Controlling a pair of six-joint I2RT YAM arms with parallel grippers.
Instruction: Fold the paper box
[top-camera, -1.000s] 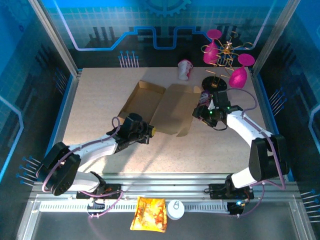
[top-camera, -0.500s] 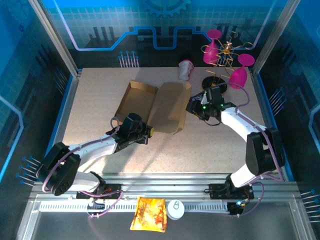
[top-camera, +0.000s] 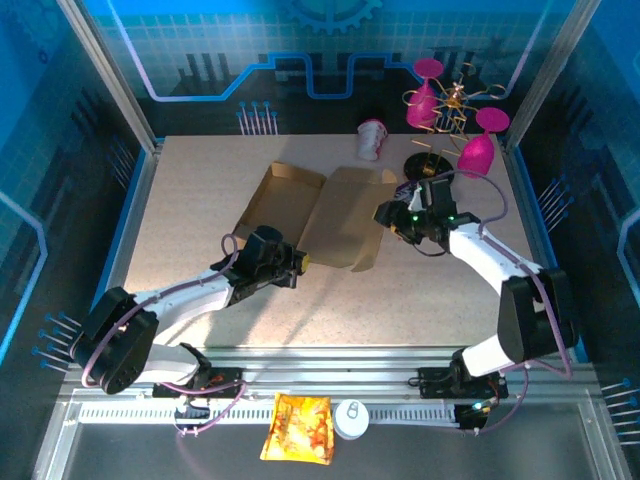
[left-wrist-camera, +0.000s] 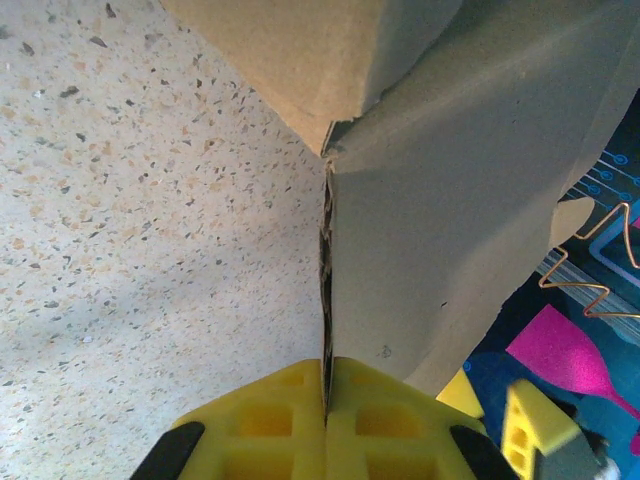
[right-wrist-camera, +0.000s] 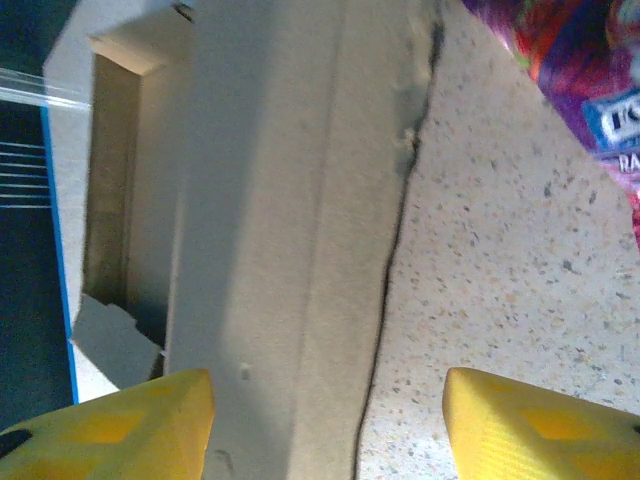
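The paper box is a brown creased cardboard sheet lying open mid-table, its left panel with low walls. My left gripper is shut on its near edge. In the left wrist view the yellow fingers pinch the thin cardboard edge, and the sheet rises to the right of it. My right gripper is open at the box's right edge. Its fingertips straddle the edge of the right panel from above, one over cardboard and the other over bare table.
A purple snack packet lies just right of the box. A tipped white cup and a wire stand with pink glasses sit at the back right. An orange snack bag and a white disc rest on the near rail.
My right gripper came left to the box's right edge, narrowing and then widening its jaws. The right panel lifted half a second ago and has dropped flatter. The left gripper kept its hold.
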